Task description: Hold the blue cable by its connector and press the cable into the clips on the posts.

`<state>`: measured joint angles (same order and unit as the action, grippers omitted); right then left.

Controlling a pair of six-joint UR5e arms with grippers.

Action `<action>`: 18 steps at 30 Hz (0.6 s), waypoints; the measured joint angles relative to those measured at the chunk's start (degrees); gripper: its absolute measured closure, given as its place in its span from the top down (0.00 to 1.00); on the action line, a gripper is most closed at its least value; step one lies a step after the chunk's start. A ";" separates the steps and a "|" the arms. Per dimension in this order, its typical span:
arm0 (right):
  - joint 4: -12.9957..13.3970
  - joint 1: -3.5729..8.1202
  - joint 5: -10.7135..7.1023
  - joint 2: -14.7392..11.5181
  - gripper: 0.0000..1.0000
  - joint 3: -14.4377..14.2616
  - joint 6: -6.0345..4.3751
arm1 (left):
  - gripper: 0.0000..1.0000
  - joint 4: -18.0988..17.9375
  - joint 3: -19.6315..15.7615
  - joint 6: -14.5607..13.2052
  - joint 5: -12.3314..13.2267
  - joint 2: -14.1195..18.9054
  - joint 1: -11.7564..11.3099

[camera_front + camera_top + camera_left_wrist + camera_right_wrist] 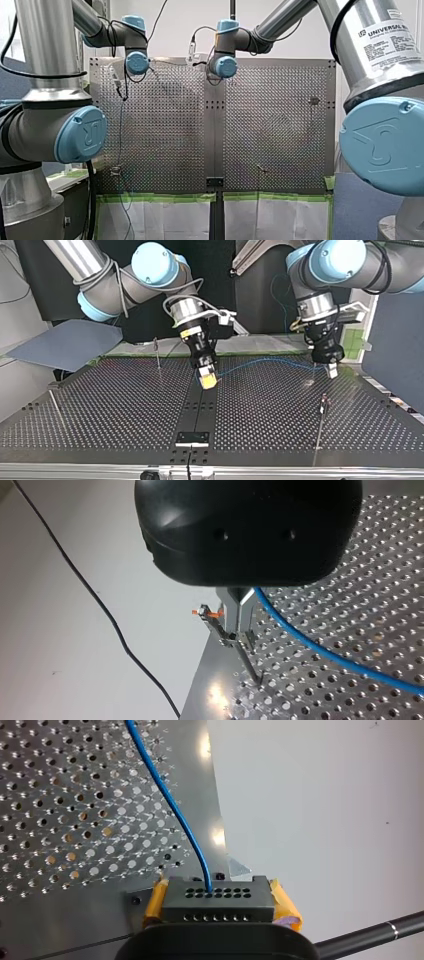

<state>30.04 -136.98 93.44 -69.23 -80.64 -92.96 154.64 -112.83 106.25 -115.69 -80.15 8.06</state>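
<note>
The perforated table (110, 405) is divided by a black strip (208, 410). A post (158, 355) is fixed on one half, a second post (323, 405) on the other.

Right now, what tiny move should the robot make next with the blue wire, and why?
I'd probably ease my left gripper sideways and down to push the blue wire into the clip on the post beside it. The wire hangs between both grippers, its plug pinched in my right gripper, and doesn't seem clipped yet.
</note>
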 joint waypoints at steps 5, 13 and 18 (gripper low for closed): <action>-0.04 -0.11 -0.01 1.10 0.00 1.04 -0.04 | 0.00 2.78 0.73 -0.06 0.48 -0.58 -0.60; -0.03 -0.62 0.17 2.82 0.00 3.04 -0.25 | 0.00 7.22 2.04 0.11 2.56 -1.07 -1.68; -0.01 -1.11 0.31 3.62 0.00 4.35 -0.38 | 0.00 8.25 3.40 0.21 3.05 -1.09 -2.33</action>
<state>30.03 -138.09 93.76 -65.62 -76.29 -93.33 162.89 -109.43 106.46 -112.65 -81.24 5.72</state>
